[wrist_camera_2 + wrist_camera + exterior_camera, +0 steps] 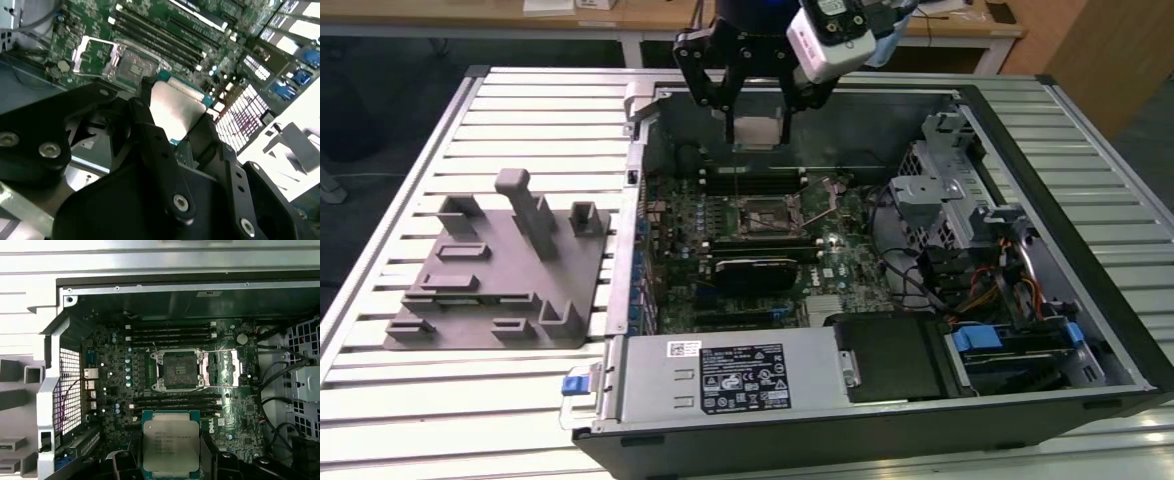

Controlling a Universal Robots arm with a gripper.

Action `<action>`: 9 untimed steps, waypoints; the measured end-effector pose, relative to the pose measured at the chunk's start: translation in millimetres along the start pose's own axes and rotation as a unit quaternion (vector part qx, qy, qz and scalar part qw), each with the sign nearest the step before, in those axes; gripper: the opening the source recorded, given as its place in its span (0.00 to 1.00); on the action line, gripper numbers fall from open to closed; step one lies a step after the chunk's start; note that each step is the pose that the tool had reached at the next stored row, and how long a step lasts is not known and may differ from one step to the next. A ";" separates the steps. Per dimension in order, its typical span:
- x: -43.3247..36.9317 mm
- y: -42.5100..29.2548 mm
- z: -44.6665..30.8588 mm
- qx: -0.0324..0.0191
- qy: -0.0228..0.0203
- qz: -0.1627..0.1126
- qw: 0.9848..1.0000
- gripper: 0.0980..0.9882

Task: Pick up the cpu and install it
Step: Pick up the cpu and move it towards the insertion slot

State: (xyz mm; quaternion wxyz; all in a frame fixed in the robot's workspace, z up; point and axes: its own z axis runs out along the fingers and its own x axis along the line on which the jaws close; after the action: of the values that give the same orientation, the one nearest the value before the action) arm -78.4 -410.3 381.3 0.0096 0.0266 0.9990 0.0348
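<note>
Claw (758,128) holding cpu (171,442), open socket (178,371) nearby

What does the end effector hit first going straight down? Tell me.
Probably the motherboard, near its open socket; the end effector holds the cpu above it, though depth is unclear.

Silver-top cpu (171,443) aloft, flat.

cannot see the whole cpu (171,440) in the first wrist view: cropped at the picture's edge, sides tucked behind the gripper (171,462). in the second wrist view, half lost behind fingers (152,142). cannot read the print on its lid. in the exterior view, cannot follow the arm (754,15) past the top edge, nor the counter (480,410) to its near corners.
</note>
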 end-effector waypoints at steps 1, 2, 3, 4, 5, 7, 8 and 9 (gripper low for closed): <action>0.0 0.0 0.1 0.000 0.000 0.000 1.000 0.50; -0.4 0.1 0.4 0.000 0.000 0.000 1.000 0.50; -1.6 0.1 1.1 0.000 0.001 0.000 1.000 0.50; -3.4 0.1 2.4 0.000 0.002 0.000 1.000 0.50; -5.9 0.1 3.8 0.000 0.003 0.000 1.000 0.50; -12.8 0.2 7.2 0.000 0.005 0.000 1.000 0.50; -16.0 0.3 9.0 0.000 0.006 0.000 1.000 0.50; -18.8 0.3 10.7 0.000 0.006 0.000 1.000 0.50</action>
State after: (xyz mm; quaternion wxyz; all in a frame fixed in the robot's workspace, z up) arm -59.4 -410.2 371.0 0.0031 0.0268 0.9990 0.0347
